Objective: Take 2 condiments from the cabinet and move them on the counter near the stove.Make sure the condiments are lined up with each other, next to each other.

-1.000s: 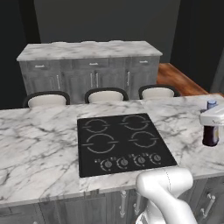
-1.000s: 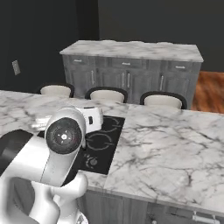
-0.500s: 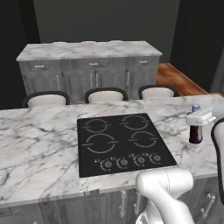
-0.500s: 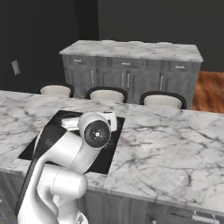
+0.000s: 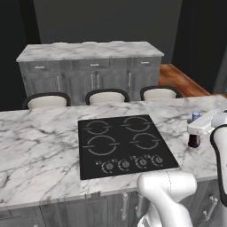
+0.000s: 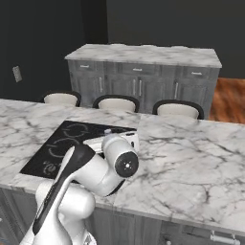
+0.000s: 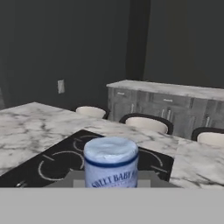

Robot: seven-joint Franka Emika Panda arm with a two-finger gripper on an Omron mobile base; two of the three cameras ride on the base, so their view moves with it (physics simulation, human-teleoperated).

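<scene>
A dark brown condiment bottle [image 5: 193,140] with a blue cap hangs just above the right part of the marble counter [image 5: 40,146], to the right of the black stove [image 5: 124,144]. My gripper [image 5: 197,128] is shut on its neck from the right. The hand view shows the bottle's cap and label [image 7: 110,164] close up, with the stove [image 7: 57,164] behind it on the left. From the right base view, my white hand [image 6: 115,141] hovers at the stove's [image 6: 67,143] right edge. The cabinet is out of view.
Three dark stools with pale seats [image 5: 106,95] stand along the counter's far side. Behind them is a second marble top on grey base cabinets [image 5: 91,75]. Wooden floor [image 5: 181,82] shows at the right. A wall outlet [image 7: 61,86] is on the dark wall.
My gripper has carried the bottle leftward over the counter, closer to the stove's right edge. The arm's elbow has swung right with it.
</scene>
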